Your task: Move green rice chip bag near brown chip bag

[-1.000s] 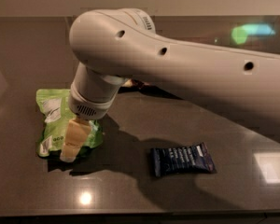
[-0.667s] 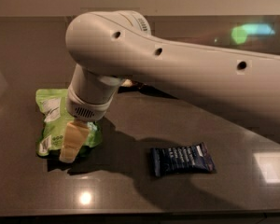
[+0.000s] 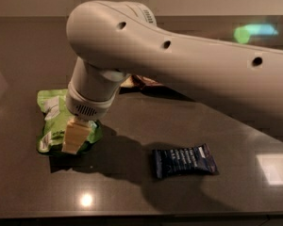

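The green rice chip bag (image 3: 52, 119) lies on the dark countertop at the left, lime green with white label patches. My gripper (image 3: 77, 136) points down onto the bag's right part and covers it. The wrist and the big white arm (image 3: 179, 65) reach in from the right. The brown chip bag (image 3: 140, 82) lies behind the arm, a little right of the green bag. Only a small tan and dark brown piece of it shows; the rest is hidden by the arm.
A small dark blue packet (image 3: 184, 161) lies on the counter to the right of the green bag, nearer the front. The counter's front edge (image 3: 141, 217) runs along the bottom. A wall stands behind the counter's far edge.
The arm has shifted slightly to the left above the green bag. The gripper stays on the bag, and the bag and the blue packet have not moved.
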Motion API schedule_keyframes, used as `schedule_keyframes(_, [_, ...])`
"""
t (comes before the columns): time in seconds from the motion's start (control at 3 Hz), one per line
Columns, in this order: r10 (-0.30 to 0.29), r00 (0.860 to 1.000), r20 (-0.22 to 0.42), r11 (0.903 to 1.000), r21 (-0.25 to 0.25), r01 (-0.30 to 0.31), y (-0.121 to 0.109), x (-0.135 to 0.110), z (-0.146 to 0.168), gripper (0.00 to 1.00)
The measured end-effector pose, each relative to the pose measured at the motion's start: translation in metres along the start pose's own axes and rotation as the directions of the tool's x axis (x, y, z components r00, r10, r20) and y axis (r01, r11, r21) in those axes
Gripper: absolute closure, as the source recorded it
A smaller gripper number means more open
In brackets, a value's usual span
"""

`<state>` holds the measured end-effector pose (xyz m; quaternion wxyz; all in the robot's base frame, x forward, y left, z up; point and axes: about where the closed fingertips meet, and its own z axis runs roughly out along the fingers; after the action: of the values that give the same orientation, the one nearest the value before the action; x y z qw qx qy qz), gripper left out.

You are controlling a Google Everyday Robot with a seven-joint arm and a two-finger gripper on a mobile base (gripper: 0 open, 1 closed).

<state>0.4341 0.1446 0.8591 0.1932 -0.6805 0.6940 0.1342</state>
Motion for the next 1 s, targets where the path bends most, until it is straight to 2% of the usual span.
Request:
schedule_keyframes(0.33, [0.006,1.0,0.014,0.9995,0.03,-0.007,-0.008,0.003,-0.021,0.86])
schedule_keyframes(0.67, [0.011,0.999,0.041,0.9968,0.079,-0.014,-0.02,0.009,-0.05,1.0])
schedule_keyframes(1.0, [0.018,0.997,0.076,0.984,0.176,-0.031,-0.04,0.021,-0.093,1.0])
